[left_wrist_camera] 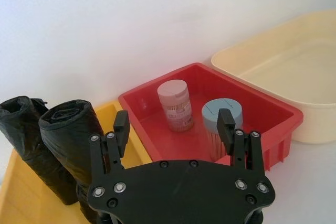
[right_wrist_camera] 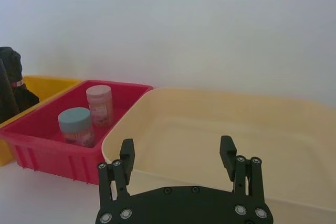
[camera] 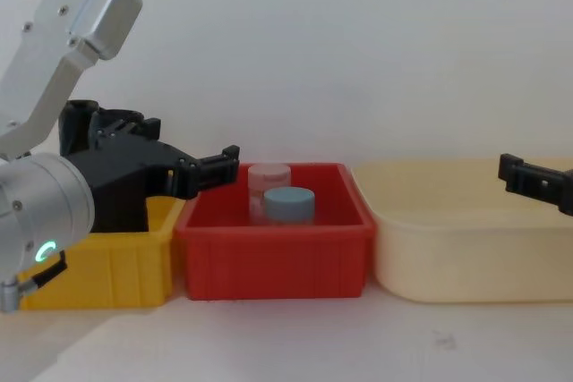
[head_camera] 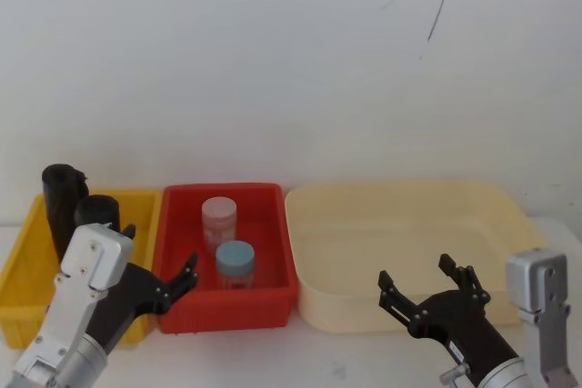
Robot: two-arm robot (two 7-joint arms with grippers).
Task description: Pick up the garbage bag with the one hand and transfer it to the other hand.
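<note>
**Head view.** Bag (head_camera: 96, 210): black roll, upright, long axis vertical, in the yellow bin (head_camera: 18, 297), in front of a second, taller roll (head_camera: 61, 197). Left gripper (head_camera: 159, 256): fingers spread wide, empty, low at the bin's right end, aimed toward the red bin (head_camera: 236, 306). The bag lies just beyond it and to its left. Right gripper (head_camera: 420, 277): wide, empty, in front of the tub (head_camera: 346, 311), well apart from the bag. The left arm is much the nearer.

**Left wrist view.** The bag is just beside one finger and outside the gap, with its coiled top end facing up. The gap instead frames the jars (left_wrist_camera: 176, 106) in the red bin. Judgement: the pick calls for a shift leftward, so that the fingers straddle the bag's side across its vertical axis.

**Right wrist view.** Right gripper wide, nothing between its fingers, tub ahead. A roll with a red mark stands at the far edge, judged to be the taller one.

**Chest view.** Left gripper raised over the join of the yellow and red bins. A finger of the right gripper is above the tub.
</note>
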